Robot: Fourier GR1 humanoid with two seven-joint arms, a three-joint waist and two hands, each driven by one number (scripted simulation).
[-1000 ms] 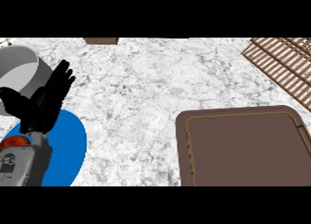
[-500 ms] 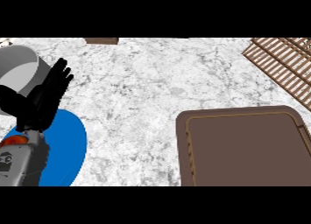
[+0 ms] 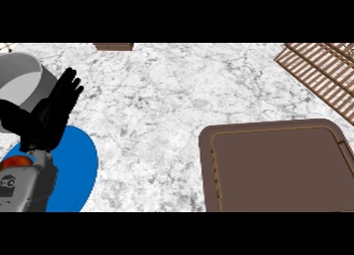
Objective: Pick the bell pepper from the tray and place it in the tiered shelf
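Pepper skin should be light, smooth and slippery, so you would grasp its body, yet no bell pepper shows on the brown tray (image 3: 209, 164) at four o'clock, well apart from your left hand (image 3: 43, 117), resting open with fingers straight at nine o'clock.

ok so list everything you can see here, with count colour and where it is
tray: one, brown, lower right of the counter; no bell pepper shows in it
slatted shelf: one, brown wood, upper right corner
pot: one, grey, upper left edge
plate: one, blue, lower left, partly under the forearm
small block: one, brown, top edge, cut off
counter: one, white and grey marble
left hand: one, black, open, fingers up, over the plate and pot; grey forearm below
right hand: not in view
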